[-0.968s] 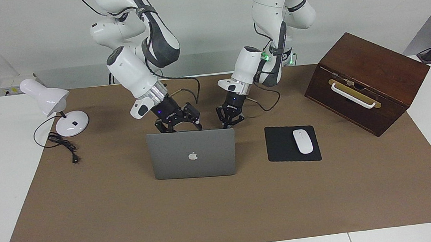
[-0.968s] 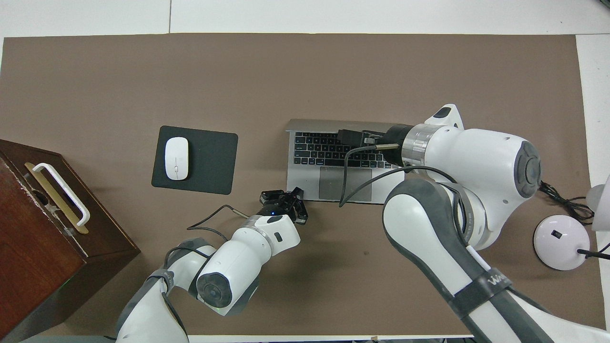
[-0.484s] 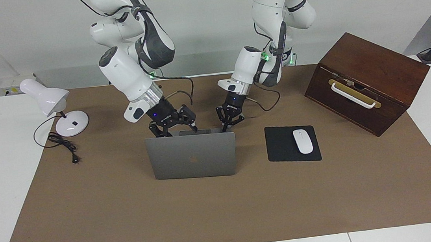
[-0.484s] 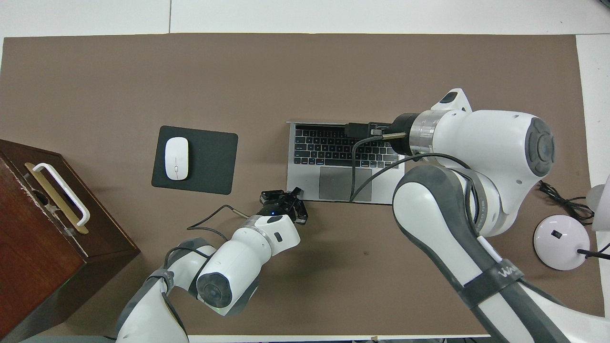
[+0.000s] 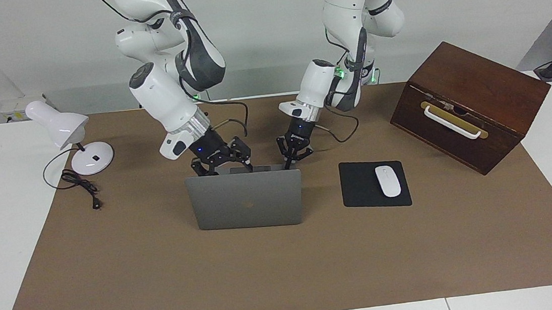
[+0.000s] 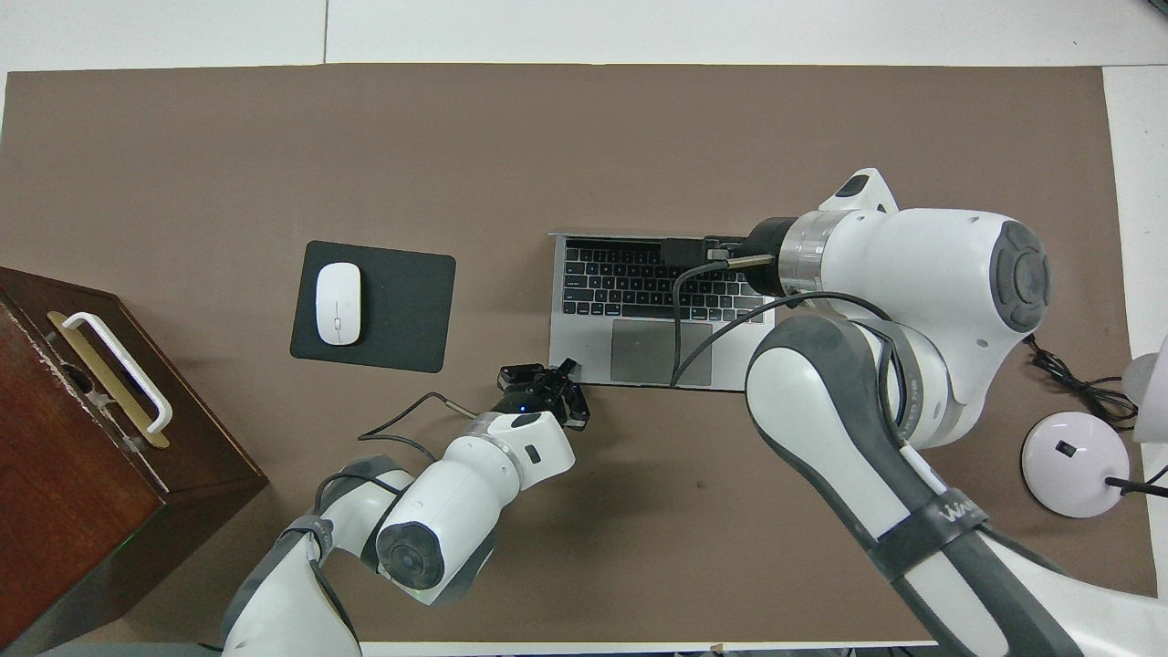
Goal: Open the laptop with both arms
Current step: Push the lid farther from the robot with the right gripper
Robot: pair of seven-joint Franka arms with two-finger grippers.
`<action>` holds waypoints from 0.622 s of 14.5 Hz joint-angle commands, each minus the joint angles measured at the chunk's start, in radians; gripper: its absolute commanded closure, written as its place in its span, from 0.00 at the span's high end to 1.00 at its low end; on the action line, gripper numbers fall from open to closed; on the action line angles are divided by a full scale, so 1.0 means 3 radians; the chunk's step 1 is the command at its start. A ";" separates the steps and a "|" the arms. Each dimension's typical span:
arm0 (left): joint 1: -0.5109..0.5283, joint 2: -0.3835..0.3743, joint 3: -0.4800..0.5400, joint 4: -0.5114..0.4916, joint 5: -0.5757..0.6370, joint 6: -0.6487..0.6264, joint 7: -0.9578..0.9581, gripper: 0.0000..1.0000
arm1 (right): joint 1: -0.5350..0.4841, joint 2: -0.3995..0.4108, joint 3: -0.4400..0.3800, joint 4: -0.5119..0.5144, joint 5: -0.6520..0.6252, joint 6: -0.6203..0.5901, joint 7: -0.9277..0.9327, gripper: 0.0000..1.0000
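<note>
The silver-grey laptop (image 5: 247, 201) stands open on the brown mat, its lid about upright with its back showing in the facing view. The overhead view shows its keyboard deck (image 6: 630, 283) and trackpad. My right gripper (image 5: 222, 169) is open, fingers spread wide against the lid's top edge, over the keyboard (image 6: 683, 248). My left gripper (image 5: 291, 162) is shut, its tips down at the corner of the laptop's base toward the left arm's end, on the edge nearest the robots (image 6: 568, 370).
A black mouse pad (image 5: 360, 187) with a white mouse (image 5: 388, 180) lies beside the laptop toward the left arm's end. A brown wooden box (image 5: 473, 100) with a white handle stands past it. A white desk lamp (image 5: 57, 123) and its cord sit at the right arm's end.
The right gripper pushed the lid farther from the robots, from leaning over the keyboard to about upright; it has barely moved in the last half second. The left gripper stayed at the base corner.
</note>
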 commanded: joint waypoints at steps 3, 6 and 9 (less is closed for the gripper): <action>0.0091 0.0250 0.0001 0.0055 0.0057 0.0021 0.0057 0.00 | -0.0103 0.0135 0.0028 0.0248 -0.0274 -0.0237 0.0086 1.00; 0.0091 0.0250 0.0001 0.0055 0.0057 0.0021 0.0057 0.00 | -0.0134 0.0140 0.0028 0.0290 -0.0427 -0.0360 0.0086 1.00; 0.0091 0.0250 0.0001 0.0060 0.0057 0.0021 0.0057 0.00 | -0.0185 0.0181 0.0028 0.0397 -0.0534 -0.0472 0.0086 1.00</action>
